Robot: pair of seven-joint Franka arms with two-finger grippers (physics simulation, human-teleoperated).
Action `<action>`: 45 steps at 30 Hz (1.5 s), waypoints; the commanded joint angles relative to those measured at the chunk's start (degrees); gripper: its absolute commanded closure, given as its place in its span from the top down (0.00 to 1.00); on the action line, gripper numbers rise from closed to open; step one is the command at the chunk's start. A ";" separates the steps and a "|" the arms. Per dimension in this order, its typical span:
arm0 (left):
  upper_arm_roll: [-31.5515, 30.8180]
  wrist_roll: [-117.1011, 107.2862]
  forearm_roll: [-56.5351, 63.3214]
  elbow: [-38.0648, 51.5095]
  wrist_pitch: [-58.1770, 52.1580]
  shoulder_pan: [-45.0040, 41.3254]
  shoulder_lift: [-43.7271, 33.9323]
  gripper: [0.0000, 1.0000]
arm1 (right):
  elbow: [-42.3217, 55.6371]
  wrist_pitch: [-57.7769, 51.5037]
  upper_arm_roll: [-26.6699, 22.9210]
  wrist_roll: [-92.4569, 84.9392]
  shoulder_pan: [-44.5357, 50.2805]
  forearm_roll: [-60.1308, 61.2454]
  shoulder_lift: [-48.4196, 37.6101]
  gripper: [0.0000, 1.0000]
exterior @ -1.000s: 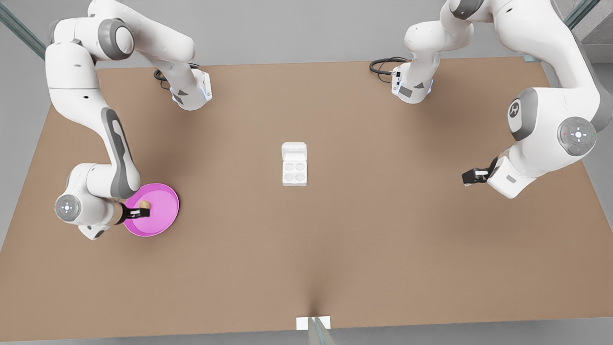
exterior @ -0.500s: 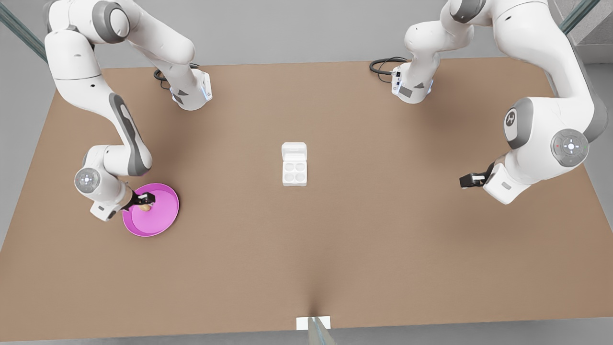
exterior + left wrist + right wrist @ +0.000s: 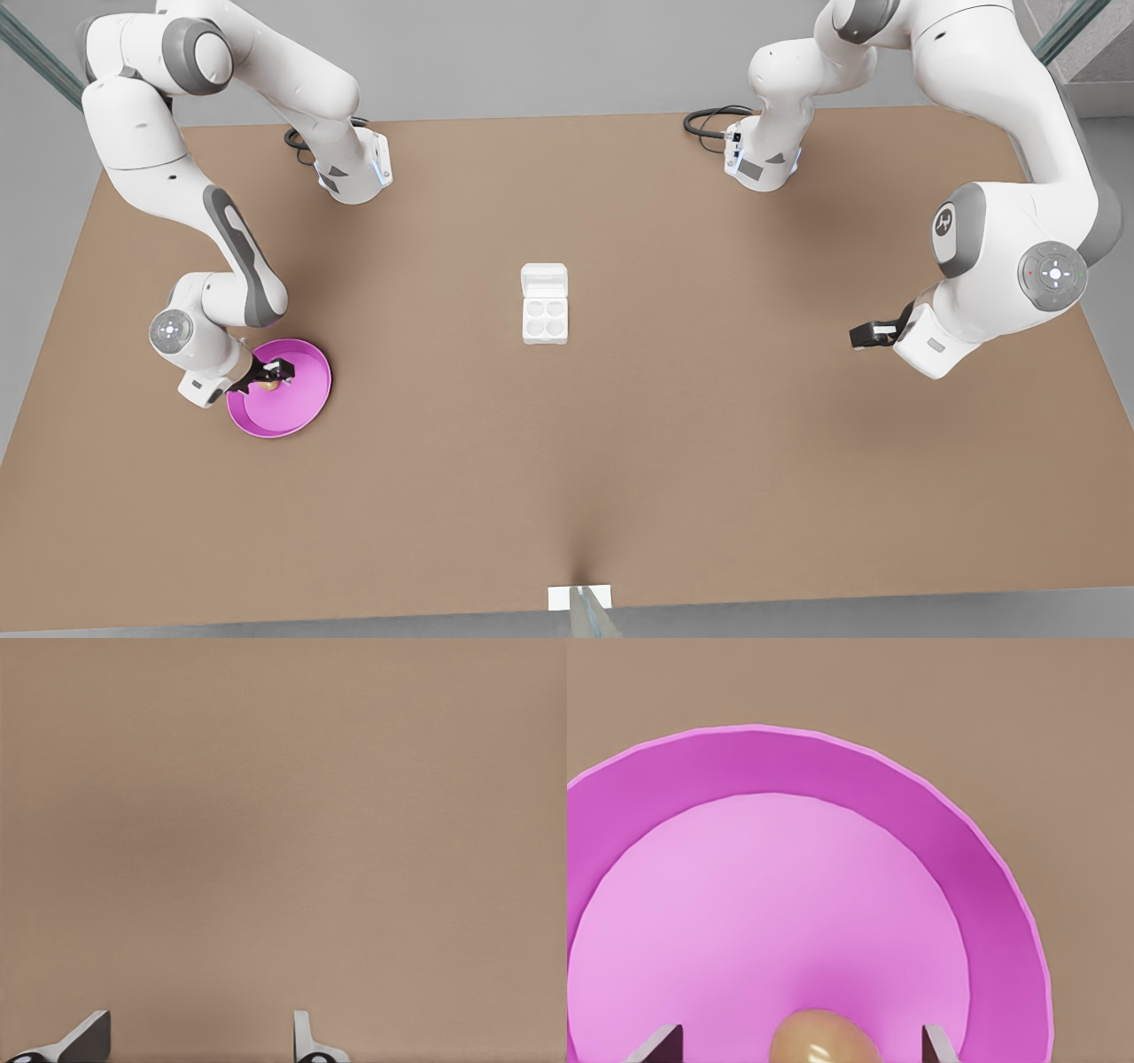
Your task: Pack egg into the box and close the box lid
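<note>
The egg (image 3: 824, 1038) is seen on the pink plate (image 3: 301, 412), which rests near the tabletop (image 3: 620, 461) edge at the front view's left. The right pincer (image 3: 276, 376) is lowered over the plate with its fingers (image 3: 660, 1043) spread wide on either side of the egg; a gap shows on both sides, so no grasp is judged to be made yet.

The box (image 3: 544, 321) sits at the middle of the tabletop, well apart from the plate. Its four cups are empty, and the lid (image 3: 543, 279) lies hinged open toward the far edge.

The left pincer (image 3: 873, 333) waits above bare tabletop near the edge at the front view's right, its fingers (image 3: 89, 1036) parted over nothing.

The task is judged to be at an early stage: the approach to the egg is made, while the grasp, the lift, the carry to the box, the placing in a cup and the closing of the lid are all left to be done.
</note>
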 commanded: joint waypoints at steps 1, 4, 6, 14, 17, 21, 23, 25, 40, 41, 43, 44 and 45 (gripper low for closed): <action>-0.02 0.08 0.04 0.02 -0.02 0.00 -0.08 1.00 | -0.14 1.18 0.01 -1.47 -0.13 0.54 0.03 1.00; -0.02 -0.01 0.04 -0.07 -0.02 0.00 -0.08 1.00 | -1.90 1.89 0.01 -1.47 -0.13 1.86 -0.68 1.00; -0.02 -0.01 0.04 -0.07 -0.02 0.00 -0.08 1.00 | -2.17 1.89 0.01 -1.65 -0.13 1.69 -0.68 1.00; -0.02 -0.01 0.04 -0.07 -0.02 0.00 0.27 1.00 | -2.17 3.12 0.01 -2.27 -1.18 2.13 1.17 1.00; -0.02 -0.01 0.04 -0.07 -0.02 0.00 0.27 1.00 | -2.17 3.29 0.01 -2.27 -2.41 2.13 1.96 0.95; -0.02 -0.01 0.04 -0.07 -0.02 0.00 0.27 1.00 | -2.17 3.29 0.01 -2.27 -2.41 2.13 1.61 0.76; -0.02 -0.01 0.04 -0.07 -0.02 0.00 0.27 1.00 | -2.17 3.21 0.01 -2.27 -2.15 2.21 1.34 0.73; -0.02 -0.01 0.04 -0.07 -0.02 0.00 0.27 1.00 | -2.17 3.21 0.01 -2.27 -2.15 2.21 1.26 0.62; -0.02 -0.28 0.04 -0.07 -0.11 0.00 0.27 1.00 | 10.49 -12.79 -8.86 0.81 20.69 14.51 -0.85 0.49; -0.02 -0.28 0.04 -0.07 -0.11 0.00 0.27 1.00 | 11.98 -13.76 -11.94 1.60 26.06 17.42 -0.50 0.49; -0.02 -0.28 0.04 -0.07 -0.11 0.00 0.27 1.00 | 14.18 -14.99 -13.70 5.20 31.07 19.00 0.99 0.49; -0.02 -0.28 0.04 -0.07 -0.11 0.00 0.27 1.00 | 14.80 -15.08 -16.25 6.08 35.02 20.93 1.08 0.49; -0.02 -0.28 0.04 -0.07 -0.11 0.00 0.27 1.00 | 14.80 -15.16 -19.23 6.78 39.68 24.10 1.08 0.49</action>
